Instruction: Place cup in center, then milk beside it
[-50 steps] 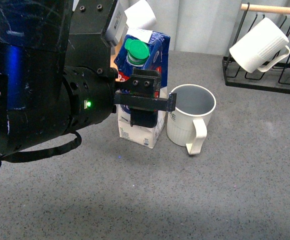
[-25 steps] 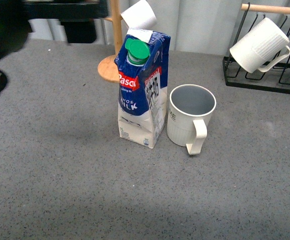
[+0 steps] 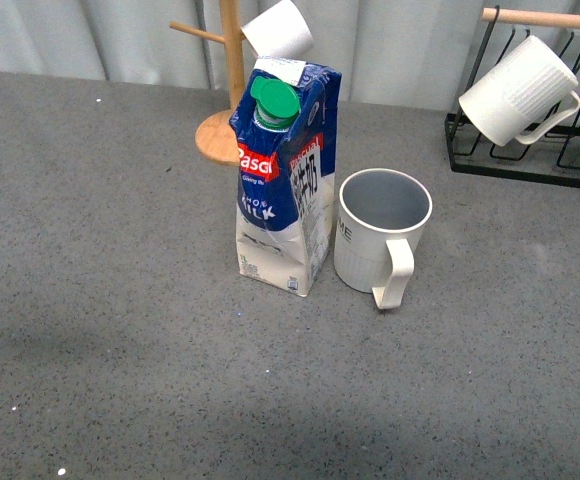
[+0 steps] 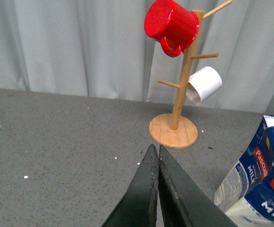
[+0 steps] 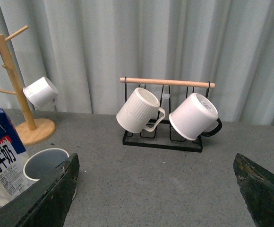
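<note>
— Two task items on my front feed: the milk [image 3: 283, 180] stands upright mid-worktop, and the cup [image 3: 378, 234] sits at its 3 o'clock, just beside it.

— Touching?

— I can't tell; the gap is very slim, if there is one. The cup's handle [image 3: 395, 272] points to 6 o'clock, toward me, and its grey inside shows. Neither arm appears in that feed.

— And the pincers?

— From my left wrist camera, the left pincer [image 4: 157, 166] has its fingers pressed together with nothing between them, above bare grey worktop [image 4: 56, 142]. The milk's corner shows nearby, and beyond stands a wooden mug tree [image 4: 179, 94] carrying a red mug [image 4: 170, 23] and a small white cup [image 4: 203, 85].

— Right one?

— The right pincer [image 5: 156, 189] is spread wide, a finger at each edge of its picture, holding nothing. Past it a black rack [image 5: 163, 137] hangs two white mugs [image 5: 139, 111] at the curtain [image 5: 127, 38].
</note>
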Robot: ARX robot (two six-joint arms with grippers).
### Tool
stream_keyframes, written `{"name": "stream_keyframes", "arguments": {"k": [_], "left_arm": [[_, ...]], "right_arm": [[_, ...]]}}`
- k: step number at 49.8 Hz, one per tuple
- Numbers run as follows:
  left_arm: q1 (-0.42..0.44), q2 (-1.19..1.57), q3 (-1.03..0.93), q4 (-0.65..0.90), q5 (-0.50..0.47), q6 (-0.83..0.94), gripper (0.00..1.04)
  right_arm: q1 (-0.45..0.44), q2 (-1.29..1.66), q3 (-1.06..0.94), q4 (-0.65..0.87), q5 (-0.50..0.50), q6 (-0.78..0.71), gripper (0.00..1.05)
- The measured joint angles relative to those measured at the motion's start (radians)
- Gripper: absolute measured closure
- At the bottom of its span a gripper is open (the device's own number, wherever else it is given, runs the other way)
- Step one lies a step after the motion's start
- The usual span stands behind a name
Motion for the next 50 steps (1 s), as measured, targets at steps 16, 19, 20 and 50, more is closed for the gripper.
{"name": "stream_keyframes", "arguments": {"k": [16, 19, 20, 50], "left_arm": [[0.093, -0.283, -0.098, -0.188, 0.085, 0.0, 1.01], [0.103, -0.327, -0.107, -0.222, 0.098, 0.0, 1.01], [0.107, -0.343, -0.11, -0.235, 0.102, 0.0, 1.01], [0.212, -0.814, -0.131, -0.652, 0.201, 0.001, 1.01]], "right_arm": [[0.0, 0.0, 0.0, 0.0, 0.0, 0.0, 0.09], [0.0, 0.0, 0.0, 0.0, 0.0, 0.0, 0.09], [0.0, 0.0, 0.0, 0.0, 0.0, 0.0, 0.09], [0.0, 0.0, 0.0, 0.0, 0.0, 0.0, 0.09]]}}
